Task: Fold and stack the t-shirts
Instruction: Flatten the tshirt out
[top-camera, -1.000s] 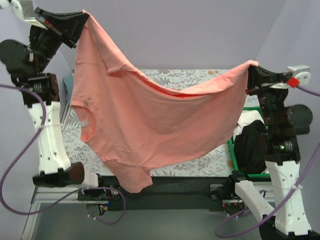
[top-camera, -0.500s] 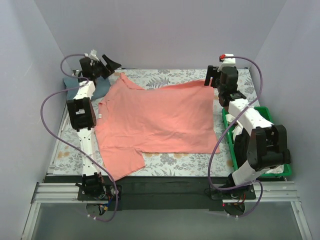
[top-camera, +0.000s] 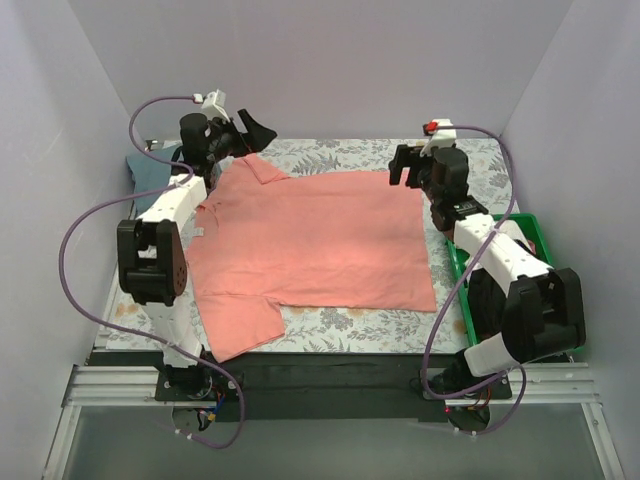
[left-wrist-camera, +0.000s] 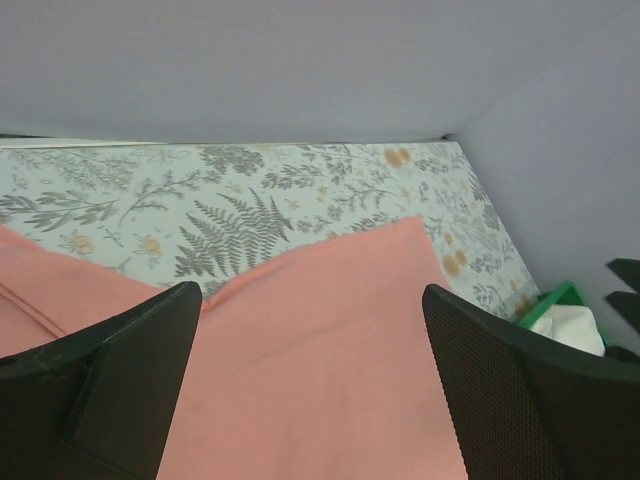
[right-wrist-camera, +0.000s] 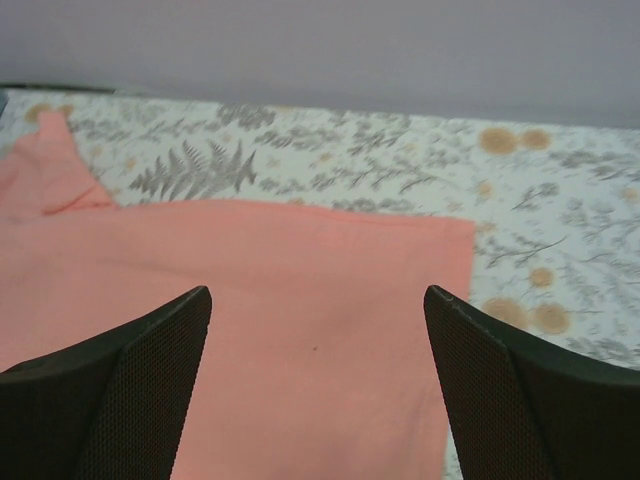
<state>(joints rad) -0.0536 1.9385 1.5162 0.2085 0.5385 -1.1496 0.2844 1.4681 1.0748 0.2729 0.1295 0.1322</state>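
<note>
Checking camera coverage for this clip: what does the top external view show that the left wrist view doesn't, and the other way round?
Only top external: the coral-pink t-shirt in full outline, spread flat with a sleeve near the front edge, and the blue-grey t-shirt at the far left. Only left wrist: the left tool close up, fingers apart, nothing between them. Both: the pink shirt's far edge, the floral cloth and the green bin.
</note>
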